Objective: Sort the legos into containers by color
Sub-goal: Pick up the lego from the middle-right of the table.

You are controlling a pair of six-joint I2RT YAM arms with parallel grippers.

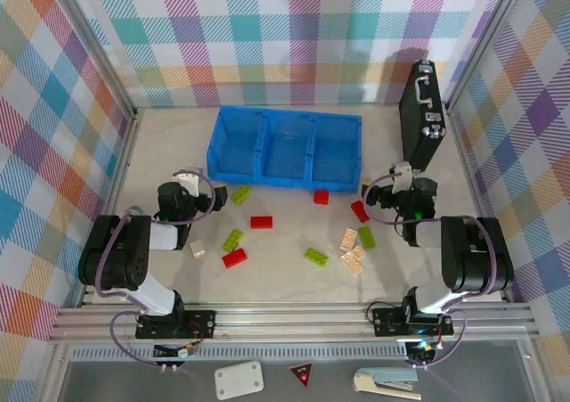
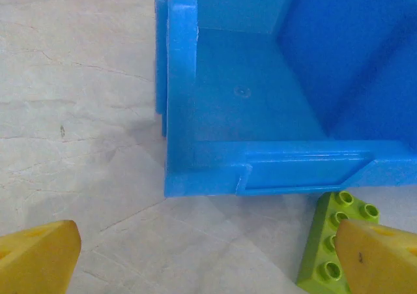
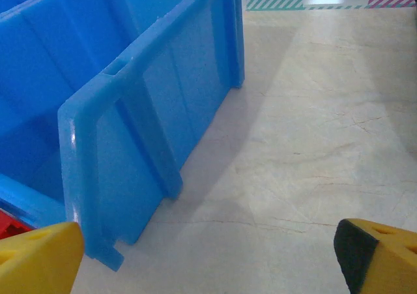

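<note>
The containers are three compartments of one long blue bin at the back middle of the table. Red legos, lime green legos and beige legos lie scattered in front of it. My left gripper hovers open near the bin's front left corner. A green lego lies just inside its right fingertip. My right gripper stands open beside the bin's right end wall, with bare table between its yellow fingertips. A red lego peeks out at that view's left edge.
A black case stands upright at the back right, close to the plaid wall. Plaid walls enclose the table on three sides. Free table lies left of the bin and along the near edge by the arm bases.
</note>
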